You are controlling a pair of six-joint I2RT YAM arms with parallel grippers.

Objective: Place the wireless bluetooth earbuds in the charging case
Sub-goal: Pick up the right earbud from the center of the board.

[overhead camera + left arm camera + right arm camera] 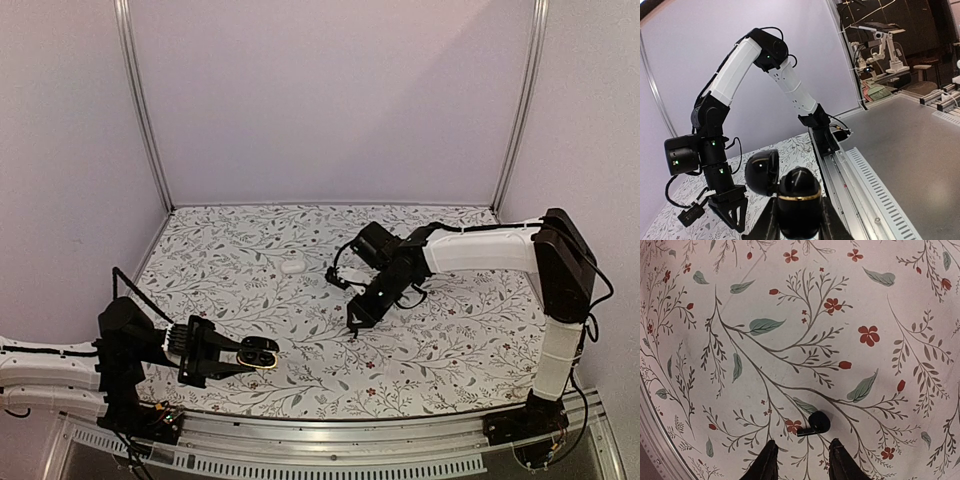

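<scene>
The black charging case (pixel 258 352) with a gold rim is held well above the table at the front left, its lid (pixel 762 171) swung open. My left gripper (pixel 236 358) is shut on the case body (pixel 799 197), one finger on each side. One small black earbud (pixel 815 424) with a short stem lies on the flowered cloth. My right gripper (pixel 802 447) hangs over it near the table's middle (pixel 355 322). Its jaws are open, and the earbud lies just ahead of the fingertips, nearer the right one. I see only one earbud.
A small white pebble-shaped case (pixel 292 265) lies on the cloth to the left of the right gripper. An aluminium rail (pixel 330 440) runs along the near edge. Pale walls and frame posts (pixel 145 110) close in the back and sides.
</scene>
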